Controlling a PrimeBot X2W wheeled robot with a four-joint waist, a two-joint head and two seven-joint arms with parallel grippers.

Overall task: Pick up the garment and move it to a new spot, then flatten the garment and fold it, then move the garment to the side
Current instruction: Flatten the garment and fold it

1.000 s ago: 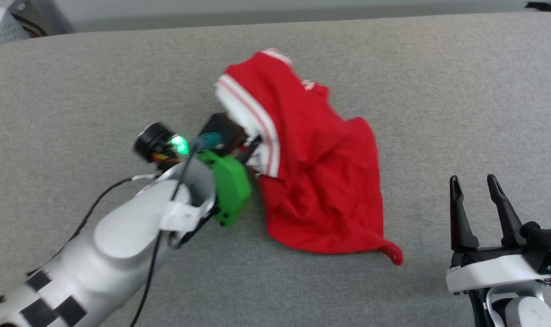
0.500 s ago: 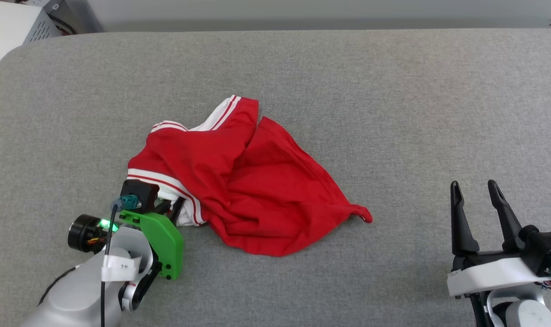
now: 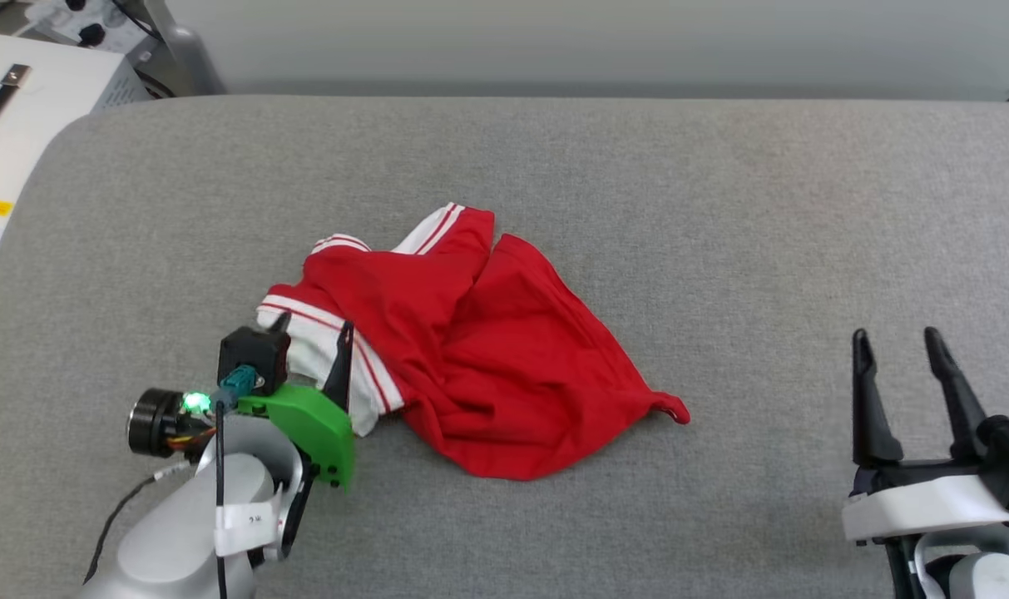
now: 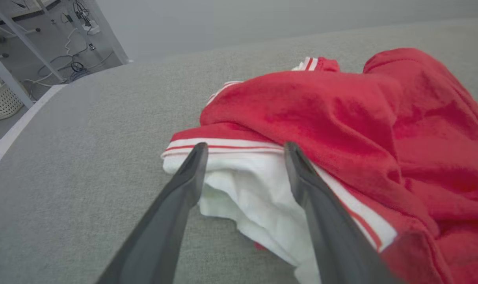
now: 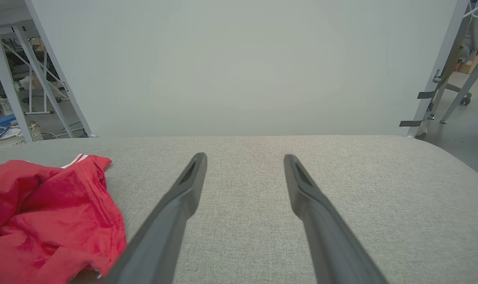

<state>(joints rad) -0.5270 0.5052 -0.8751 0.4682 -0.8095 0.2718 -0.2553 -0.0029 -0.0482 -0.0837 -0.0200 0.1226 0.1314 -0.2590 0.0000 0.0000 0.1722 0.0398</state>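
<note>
Red T-shirt [image 3: 487, 366] w/ white sleeves lies crumpled near the middle of the grey padded table [image 3: 720, 208], a bit toward its left edge. L claw [image 3: 315, 323] stands open, fingers either side of a white, stripe-trimmed sleeve at the shirt's left end, not pinching it. R claw [image 3: 897, 334] is open and empty near the front right corner, well apart from the shirt.

The garment [image 3: 504, 366], a red T-shirt with white sleeves edged in red-and-white striped trim, lies crumpled in a loose, creased heap on the grey fabric-covered desk [image 3: 720, 208]. It sits left of the desk's middle, well away from the far edge and the rounded far-left corner. One white sleeve spills out at the heap's left end, another trimmed sleeve points toward the far edge, and a red hem corner tapers to a point on the right.
</note>
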